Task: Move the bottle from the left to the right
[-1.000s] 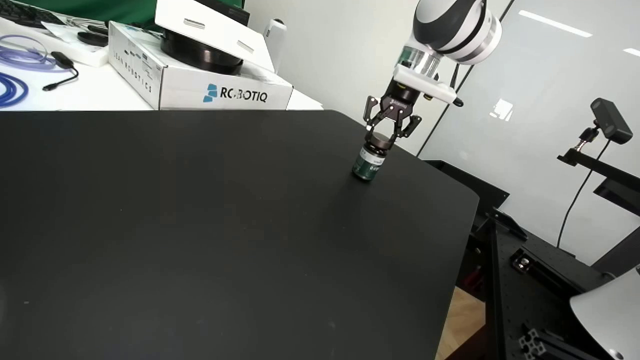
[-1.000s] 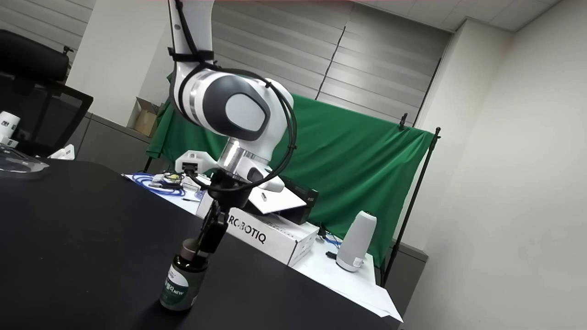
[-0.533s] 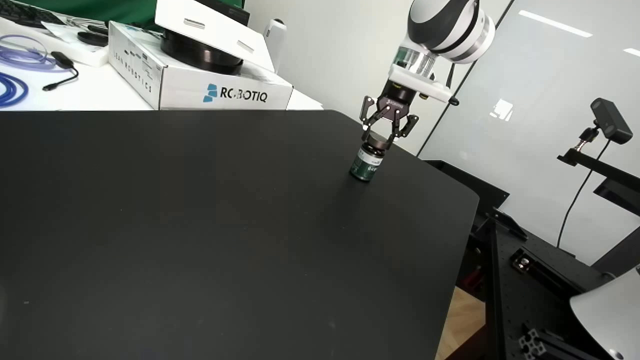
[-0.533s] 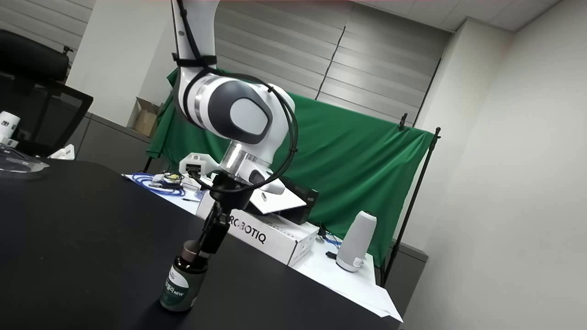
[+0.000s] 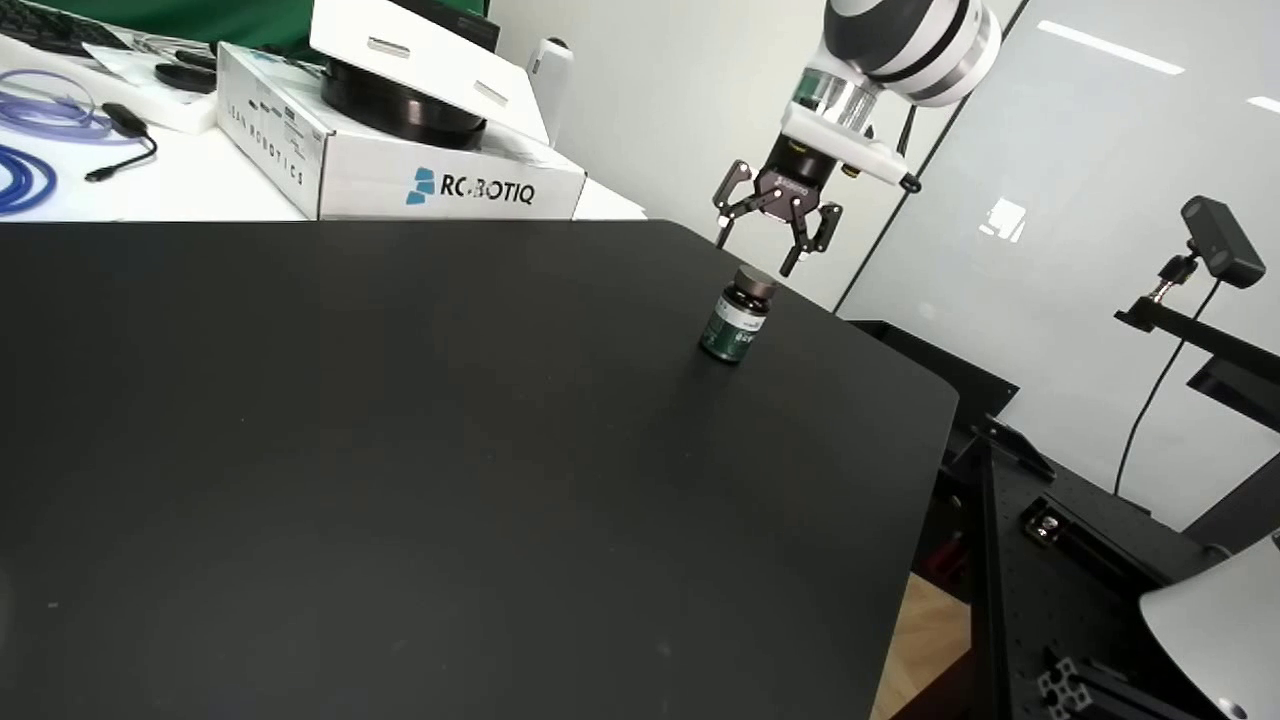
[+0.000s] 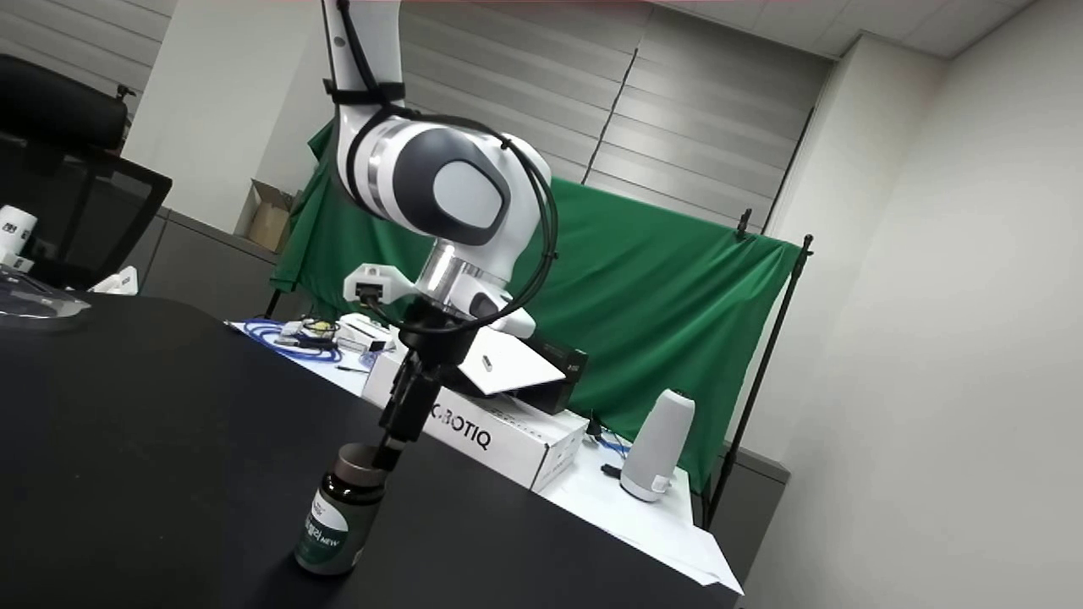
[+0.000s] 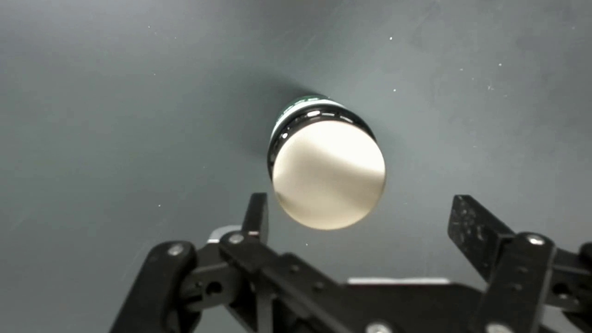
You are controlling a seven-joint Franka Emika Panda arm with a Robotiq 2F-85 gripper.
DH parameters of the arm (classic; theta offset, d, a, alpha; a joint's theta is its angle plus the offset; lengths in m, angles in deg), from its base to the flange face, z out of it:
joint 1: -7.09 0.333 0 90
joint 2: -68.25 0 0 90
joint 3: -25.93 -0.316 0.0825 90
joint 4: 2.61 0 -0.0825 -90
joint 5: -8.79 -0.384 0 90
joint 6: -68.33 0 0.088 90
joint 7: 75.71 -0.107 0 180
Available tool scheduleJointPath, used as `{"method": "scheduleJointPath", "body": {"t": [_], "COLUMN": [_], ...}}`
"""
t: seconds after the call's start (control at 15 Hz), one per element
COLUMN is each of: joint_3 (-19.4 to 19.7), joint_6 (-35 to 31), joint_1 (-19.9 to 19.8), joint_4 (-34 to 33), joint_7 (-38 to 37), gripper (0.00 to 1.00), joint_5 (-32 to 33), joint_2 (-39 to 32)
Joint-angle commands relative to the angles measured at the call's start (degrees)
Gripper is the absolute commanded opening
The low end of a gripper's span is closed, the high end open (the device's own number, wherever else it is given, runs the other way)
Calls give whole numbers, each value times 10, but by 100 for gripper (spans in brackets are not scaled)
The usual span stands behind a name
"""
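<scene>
The bottle, small and dark with a green-and-white label, stands upright on the black table in both exterior views. From above, in the wrist view, its brown cap reflects bright light. My gripper is just above the cap, its fingers spread wide and nothing held. In the wrist view the left fingertip appears close beside the cap, while a wide gap separates the cap from the right one. One finger partly overlaps the cap's edge in an exterior view; whether they touch there I cannot tell.
The black table has its edge a short way beyond the bottle. Behind it, a white desk carries a white printed box and blue cables. A camera on a bracket is off to the side. Clear plastic packaging lies on the table.
My gripper has let go of the bottle's cap, opened wide and risen a little. Early on the bottle shifted very slightly with the gripper; since then it has stayed in place.
</scene>
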Motion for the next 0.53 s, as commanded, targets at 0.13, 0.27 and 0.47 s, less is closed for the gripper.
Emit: {"method": "scheduleJointPath", "body": {"t": [0.13,0.27,0.47], "joint_3": [-4,-4,-4], "joint_6": [1,1,1], "joint_1": [-4,-5,-4], "joint_4": [4,7,10], "joint_7": [-1,-1,-1], "gripper": [100,100,100], "joint_5": [4,4,5], "joint_2": [17,22,23]}}
